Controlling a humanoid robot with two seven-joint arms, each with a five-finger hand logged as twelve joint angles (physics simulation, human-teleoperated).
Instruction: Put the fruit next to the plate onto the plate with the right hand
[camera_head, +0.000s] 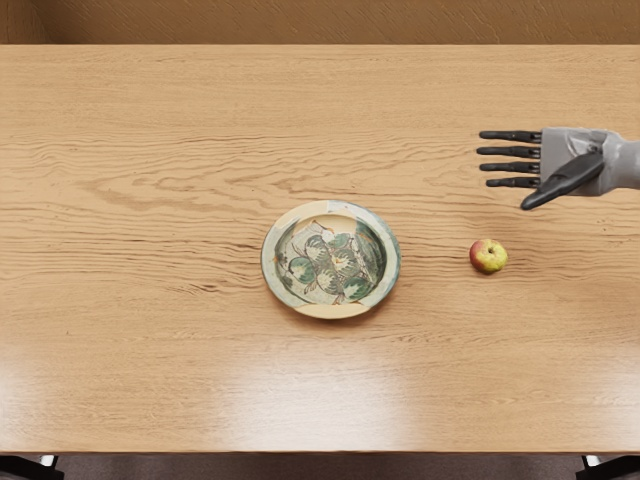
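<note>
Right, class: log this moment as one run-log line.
stage: before grasp | right hand: open, apart from apple | apple: on table, right of plate | plate: no fruit on it

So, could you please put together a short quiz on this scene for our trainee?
1. True or false: the apple lies on the plate.
2. The right hand is: A) shut on the apple; B) open and apart from the apple; C) resting on the plate.
3. Fill in: in the picture, the apple lies to the plate's ____.

Key: 1 false; 2 B; 3 right.
</note>
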